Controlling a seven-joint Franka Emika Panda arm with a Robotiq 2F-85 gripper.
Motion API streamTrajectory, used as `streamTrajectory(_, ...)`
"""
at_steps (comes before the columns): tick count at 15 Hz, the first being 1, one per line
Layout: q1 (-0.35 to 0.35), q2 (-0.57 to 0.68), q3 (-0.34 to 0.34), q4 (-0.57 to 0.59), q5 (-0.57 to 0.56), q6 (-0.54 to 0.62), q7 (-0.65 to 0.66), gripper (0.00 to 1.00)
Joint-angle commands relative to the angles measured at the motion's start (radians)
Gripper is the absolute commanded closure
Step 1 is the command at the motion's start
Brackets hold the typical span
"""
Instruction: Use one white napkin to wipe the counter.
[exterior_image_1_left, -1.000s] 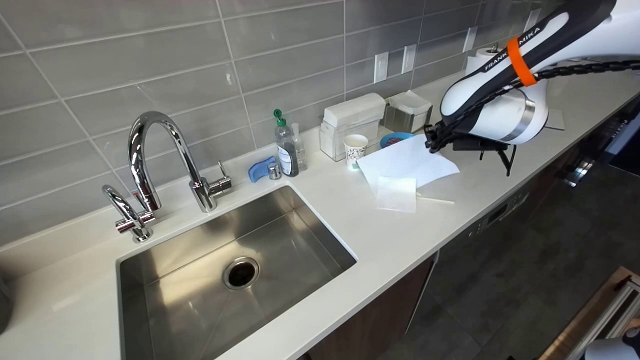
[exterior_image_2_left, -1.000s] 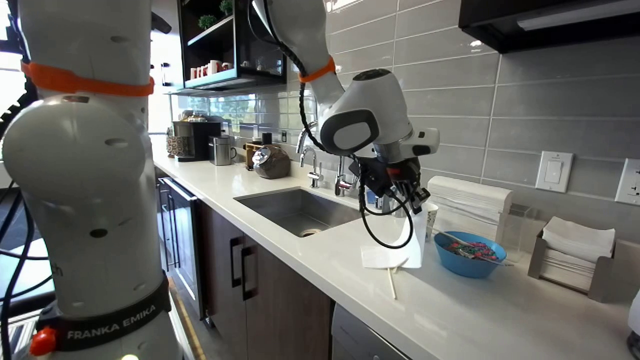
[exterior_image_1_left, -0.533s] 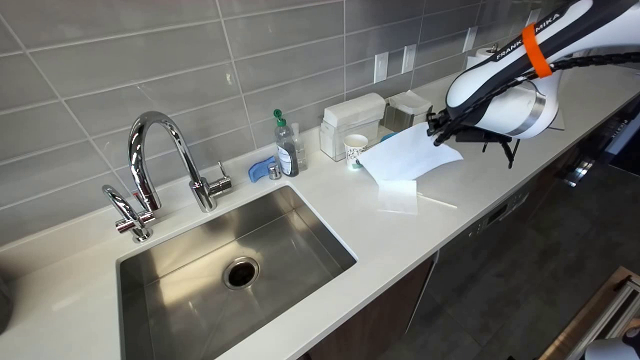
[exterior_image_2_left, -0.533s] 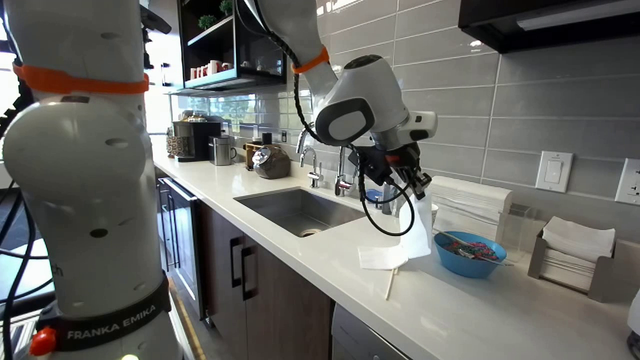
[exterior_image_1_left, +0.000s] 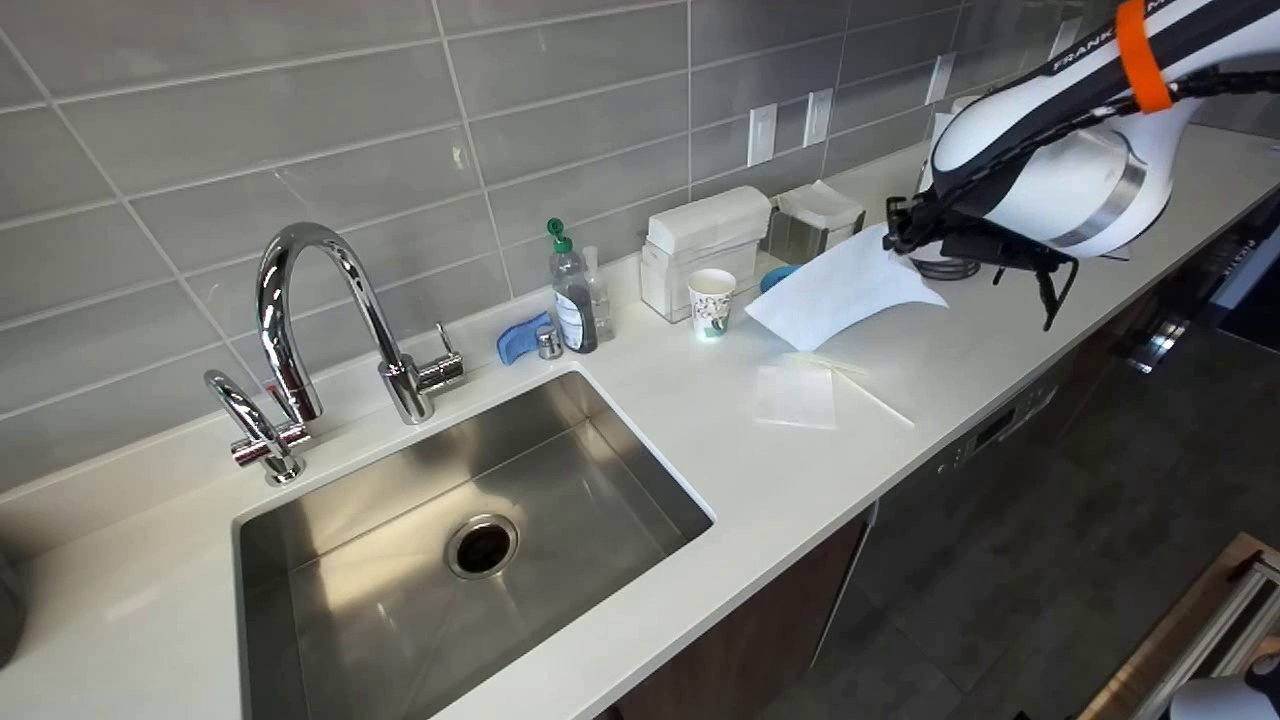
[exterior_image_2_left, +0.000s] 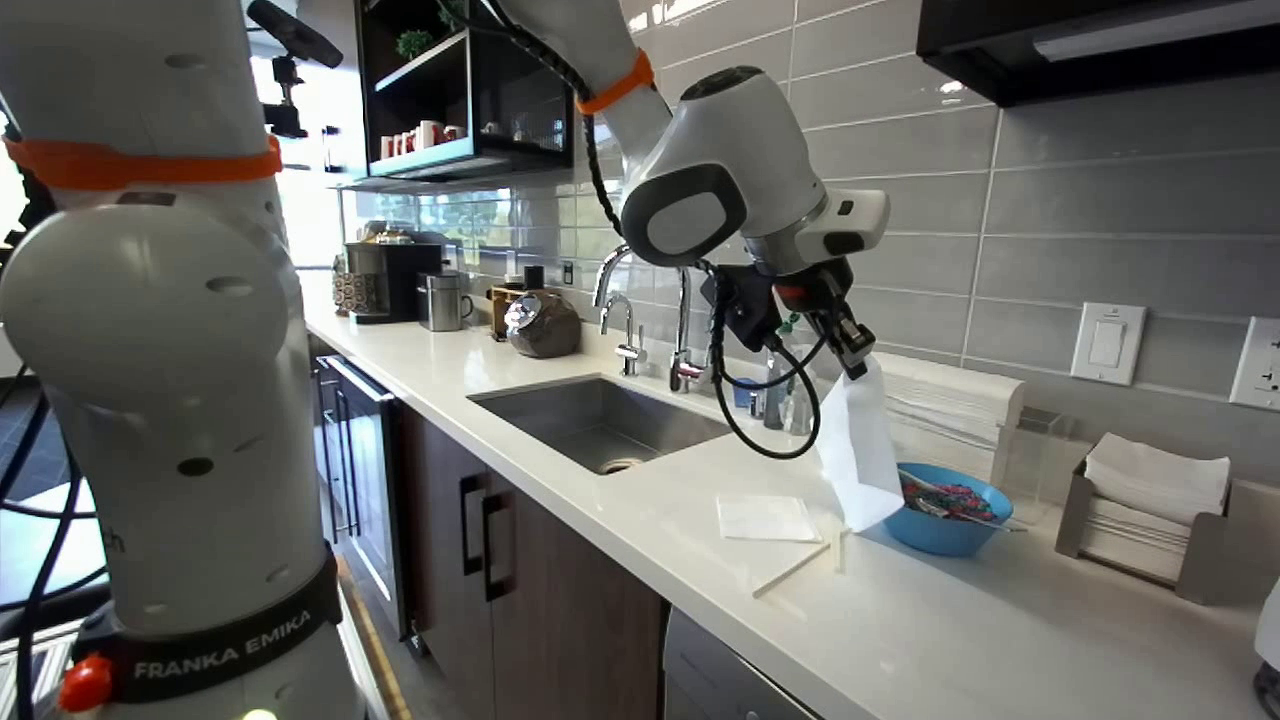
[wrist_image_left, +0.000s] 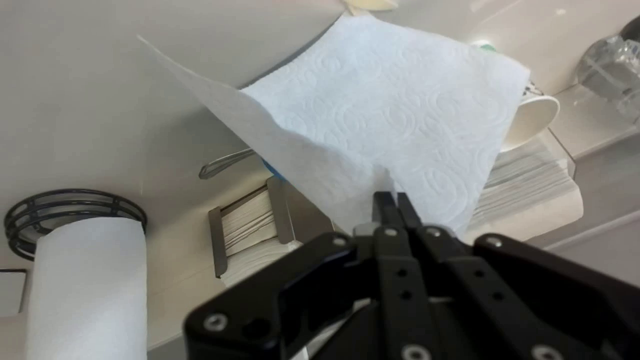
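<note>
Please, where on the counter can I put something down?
Bare: the counter between the sink and flat white sheet; also between the napkin holder, pale stick and front edge. Crowded: along the tiled wall, around the blue bowl, paper cup and folded paper towels, near the hanging white napkin.

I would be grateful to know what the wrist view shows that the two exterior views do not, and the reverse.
Only the wrist view shows the embossed swirl pattern of the white napkin.

Only the exterior views show the sink, the tall chrome faucet and the flat white square lying near the sink.

All share the white napkin gripped by the end effector, the counter and the blue bowl, just a sliver in the wrist view.
</note>
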Motion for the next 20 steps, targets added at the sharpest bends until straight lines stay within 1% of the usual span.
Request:
streamTrajectory(1, 0.045, -0.087, -0.053, -0.018, 0.106, -0.061, -0.029, 1.00)
streamTrajectory(3, 0.051, -0.093, -0.066, -0.024, 0.132, -0.032, -0.031, 1.00)
streamTrajectory(5, 0.038, -0.095, -0.070, -0.035, 0.139, -0.006, -0.012, 1.00)
streamTrajectory(9, -0.021, -0.072, -0.074, -0.065, 0.140, 0.060, 0.040, 1.00)
streamTrajectory(11, -0.070, -0.056, -0.079, -0.082, 0.132, 0.089, 0.057, 1.00)
streamTrajectory(12, -0.040, -0.064, -0.080, -0.059, 0.124, 0.056, 0.033, 0.99)
streamTrajectory(14, -0.069, -0.060, -0.086, -0.071, 0.124, 0.062, 0.034, 0.99)
streamTrajectory(18, -0.073, -0.058, -0.086, -0.072, 0.124, 0.062, 0.037, 1.00)
streamTrajectory(20, -0.104, 0.003, -0.091, -0.034, 0.118, 0.077, 0.051, 1.00)
